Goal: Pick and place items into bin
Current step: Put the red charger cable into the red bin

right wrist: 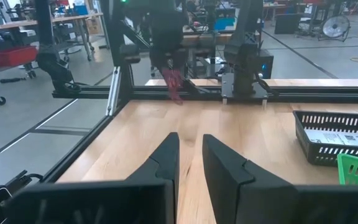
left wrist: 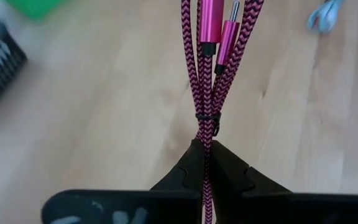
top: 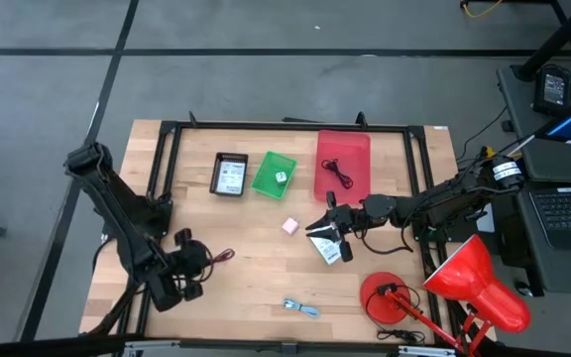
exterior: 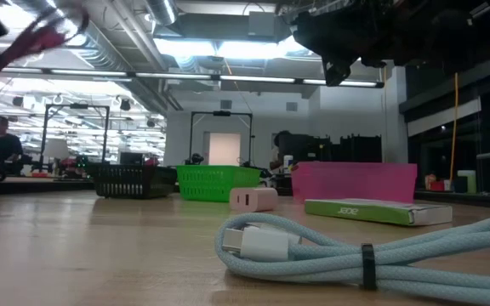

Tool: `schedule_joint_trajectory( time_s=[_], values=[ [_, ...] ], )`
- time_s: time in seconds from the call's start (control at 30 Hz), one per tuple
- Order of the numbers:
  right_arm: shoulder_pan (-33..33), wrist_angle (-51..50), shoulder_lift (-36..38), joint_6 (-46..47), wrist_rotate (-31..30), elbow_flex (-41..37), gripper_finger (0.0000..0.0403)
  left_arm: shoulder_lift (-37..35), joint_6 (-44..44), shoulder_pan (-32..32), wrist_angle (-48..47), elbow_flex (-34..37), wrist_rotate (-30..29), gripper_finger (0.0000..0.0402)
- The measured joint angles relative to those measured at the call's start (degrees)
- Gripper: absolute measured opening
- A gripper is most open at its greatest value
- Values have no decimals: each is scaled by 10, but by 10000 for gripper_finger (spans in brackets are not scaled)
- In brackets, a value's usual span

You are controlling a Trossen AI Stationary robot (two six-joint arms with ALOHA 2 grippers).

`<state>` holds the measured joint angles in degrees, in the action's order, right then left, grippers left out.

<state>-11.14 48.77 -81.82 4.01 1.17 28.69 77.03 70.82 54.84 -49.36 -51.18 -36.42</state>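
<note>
Near the table's front-left, left gripper point(top: 204, 260) clamped on the red cord point(left wrist: 205, 68).
Right gripper point(top: 327, 226) hangs mid-table, fingers apart, beside the white packet point(top: 327, 248).

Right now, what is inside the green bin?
The green bin holds one small pale charger plug, seen from above. In the low view its wall hides the contents, so nothing under the plug can be checked.

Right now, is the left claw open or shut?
Shut. In the left wrist view the left claw has its two dark fingers pressed together on the bundled red cord, which hangs clear of the table.
</note>
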Motion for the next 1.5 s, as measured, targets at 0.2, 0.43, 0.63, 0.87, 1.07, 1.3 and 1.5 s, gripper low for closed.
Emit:
schedule_joint_trajectory(
  time_s=[0.2, 0.43, 0.63, 0.87, 1.07, 1.3, 1.5],
  values=[
    [0, -5, -4, 3, 0, 1, 52, -33, -61, 12, 21, 4, -75, 4],
    [0, 3, -38, 16, 0, 1, 52, -62, -161, 4, 135, 56, -115, 4],
    [-12, 19, -43, 17, 0, 1, 52, -91, -302, -34, 320, 132, -95, 4],
    [-23, 51, -43, 0, 0, 1, 52, -120, -470, -125, 513, 207, -14, 4],
    [-23, 55, -43, 0, 0, 1, 52, -127, -580, -195, 623, 243, 66, 4],
    [-23, 56, -43, -2, 0, 1, 52, -127, -671, -283, 700, 263, 152, 4],
    [-23, 59, -43, -2, 0, 1, 52, -127, -732, -343, 780, 263, 227, 4]
  ],
)
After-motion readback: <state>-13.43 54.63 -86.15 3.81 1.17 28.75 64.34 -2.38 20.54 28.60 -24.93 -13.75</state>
